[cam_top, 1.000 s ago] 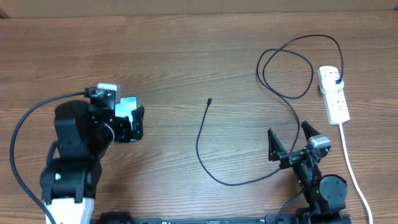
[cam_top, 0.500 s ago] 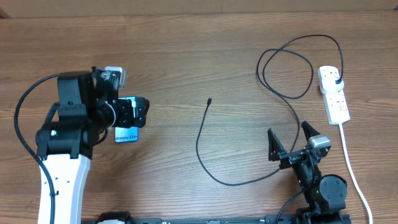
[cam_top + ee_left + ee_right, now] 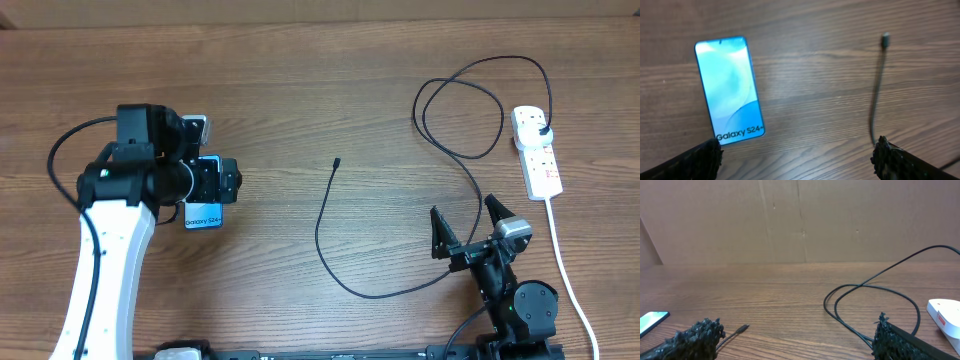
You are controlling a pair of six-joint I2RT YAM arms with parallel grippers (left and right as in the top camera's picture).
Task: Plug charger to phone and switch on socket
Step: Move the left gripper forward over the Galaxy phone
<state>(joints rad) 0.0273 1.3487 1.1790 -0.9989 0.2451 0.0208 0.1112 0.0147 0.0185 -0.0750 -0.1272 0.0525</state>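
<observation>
1. the left wrist view shows the whole phone (image 3: pixel 730 90) flat on the wood in the left half of the frame. it's screen up, with the "galaxy s24" end nearest the camera. overhead, only that labelled end and a bit of the top end poke out from under the left gripper (image 3: pixel 226 181), left of centre.
2. that gripper hangs over the phone with its fingers spread wide, holding nothing.
3. only the overhead shows the full charger (image 3: pixel 318 228). its loose tip lies near frame centre, well apart from the phone. its white plug (image 3: pixel 541 127) sits in the top outlet of the socket (image 3: pixel 537 155) at the right edge.
4. the right gripper (image 3: pixel 467 228) is at the lower right, also wide open and empty. its own view catches the cable loops and just a corner of the socket, cut off at the right edge.
5. the socket's switches are too small to tell on from off.
6. a second ago the left gripper covered most of the phone and the label was hidden. the arm has swung since. the cable, socket and right arm haven't budged.
</observation>
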